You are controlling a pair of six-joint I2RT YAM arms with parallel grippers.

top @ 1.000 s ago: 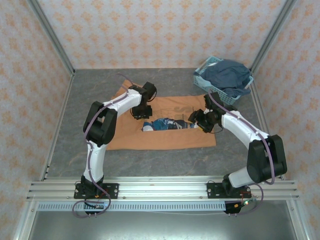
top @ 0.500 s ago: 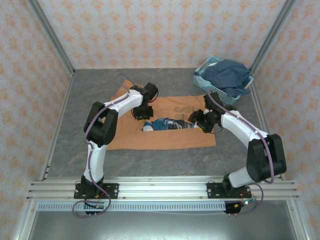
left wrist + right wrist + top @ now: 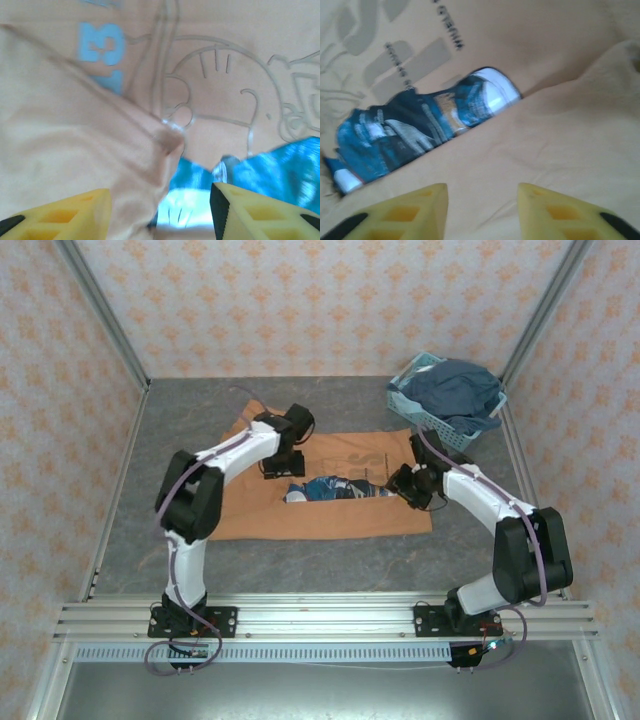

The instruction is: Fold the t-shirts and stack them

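An orange t-shirt (image 3: 330,522) lies spread on the grey table, partly folded, with a strip of its blue-and-white print (image 3: 335,487) showing in the middle. My left gripper (image 3: 283,466) is low over the shirt's upper left part. In the left wrist view it (image 3: 160,192) stands open, with a soft fold of orange cloth (image 3: 65,130) lying loose between the yellow fingers beside the print (image 3: 280,170). My right gripper (image 3: 405,483) is at the shirt's right edge. In the right wrist view it (image 3: 481,189) is open, hovering close over smooth orange cloth (image 3: 560,130) just below the print (image 3: 420,125).
A light-blue lattice basket (image 3: 418,406) holding dark blue clothes (image 3: 455,390) stands at the back right corner. Patterned walls and metal posts close in the table on three sides. Bare grey table (image 3: 180,420) lies left of and in front of the shirt.
My left gripper has opened and let the orange fold drop, and its elbow has swung out to the left. The right gripper's jaws have narrowed and it has shifted slightly right.
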